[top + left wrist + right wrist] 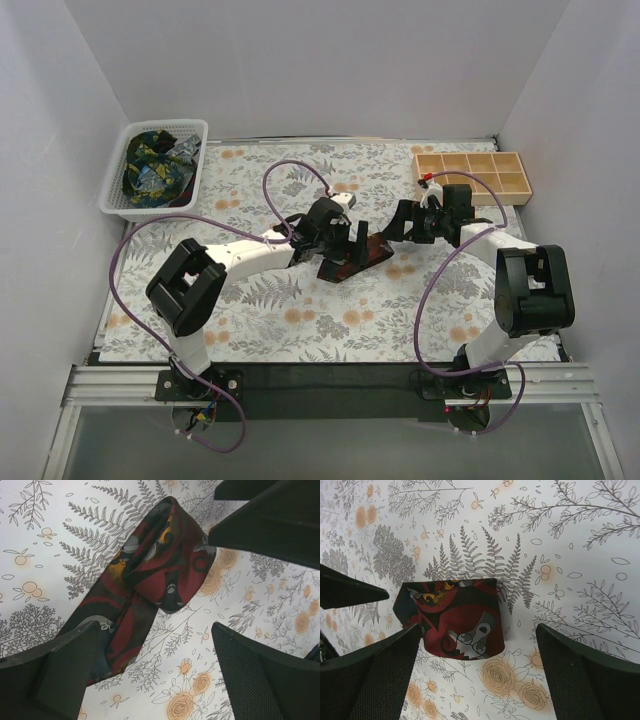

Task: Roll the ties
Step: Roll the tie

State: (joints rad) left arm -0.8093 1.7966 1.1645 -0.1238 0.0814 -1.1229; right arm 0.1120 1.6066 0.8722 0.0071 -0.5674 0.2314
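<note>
A floral cloth [300, 330] covers the table. The left arm [230, 262] reaches toward 2 o'clock and the right arm [520, 290] toward 10 o'clock, meeting near the middle. At the cloth's 10 o'clock corner, a white basket [118, 190] holds bunched dark ties [152, 165]; at 2 o'clock lies a wooden divided tray [505, 200]. The maroon tie [358, 258] lies on the cloth at the centre between the grippers, one end rolled over and its tail running toward 7 o'clock in the left wrist view. The left gripper [155, 635] hangs over it, fingers wide apart, gripping nothing. The right gripper [479, 630] straddles the rolled end, fingers equally wide.
</note>
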